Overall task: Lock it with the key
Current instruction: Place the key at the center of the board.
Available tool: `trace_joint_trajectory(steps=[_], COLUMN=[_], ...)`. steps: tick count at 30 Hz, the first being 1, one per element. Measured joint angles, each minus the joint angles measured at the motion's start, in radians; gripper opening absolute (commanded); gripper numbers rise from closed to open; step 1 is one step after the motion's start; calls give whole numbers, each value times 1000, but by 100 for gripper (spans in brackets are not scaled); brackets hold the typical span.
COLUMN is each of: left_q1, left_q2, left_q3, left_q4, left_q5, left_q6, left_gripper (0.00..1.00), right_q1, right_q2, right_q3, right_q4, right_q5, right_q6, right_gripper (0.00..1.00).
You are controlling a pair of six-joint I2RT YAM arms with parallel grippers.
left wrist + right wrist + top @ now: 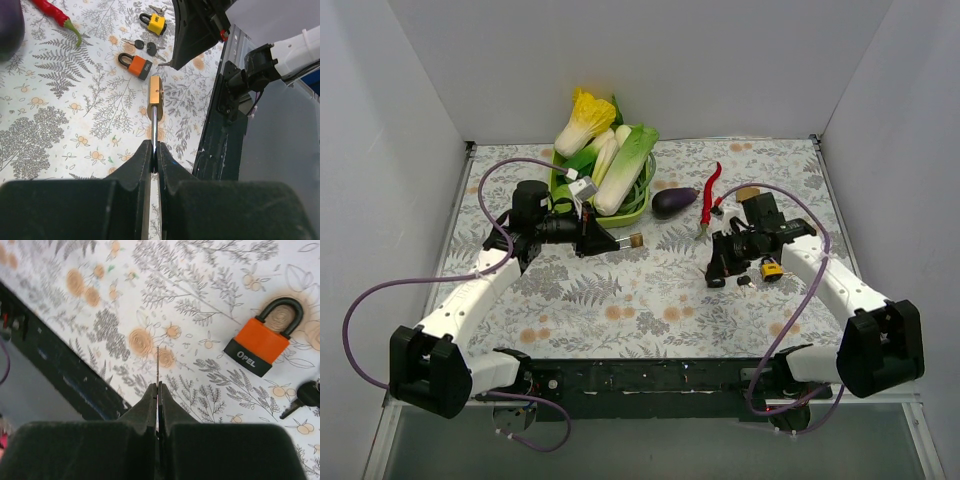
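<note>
Left wrist camera: my left gripper (154, 152) is clamped shut on the steel shackle (155, 125) of the brass padlock (156, 91), so the lock body juts straight out past my fingertips, held clear of the floral tablecloth (50, 125). My right gripper (158, 389) is closed too, pinching the key (158, 365), a thin metal blade standing out between the fingers (edge-on, so I can't make out its teeth).

From above, my two pairs of jaws point toward each other across the middle of the table. The padlock is on the left, and the key-holding tip is to its right and a little nearer — a clear gap lies between them.

On the cloth near my right fingers lies an orange padlock (262, 340), with a black-headed key (306, 396) just beside it; a yellow padlock (154, 22) sits farther right. At the far side are an eggplant (672, 200), a red chili (710, 185) and a green basket (638, 212) of cabbages (628, 165).
</note>
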Motion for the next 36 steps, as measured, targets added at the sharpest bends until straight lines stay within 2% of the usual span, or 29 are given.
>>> trace_joint_trajectory(steps=[6,12,22,36], left_q1=[0,0,0,1], left_q2=[-25,-30,-96,-132], left_q3=[-32,-72,-99,-131], left_q4=[41,58,55,40], left_q5=[-31,-43,-46,-56], left_q6=[-53,-71,-62,-47], left_gripper=[0,0,0,0], right_q1=[156,207,255,259], right_q2=[-60,-43,87,190], right_q3=[-64,-130,-145,-140], right_q4=[182,248,349,359], right_q5=[298,441,497,566], right_q6=[295,431,527,597], right_gripper=[1,1,1,1])
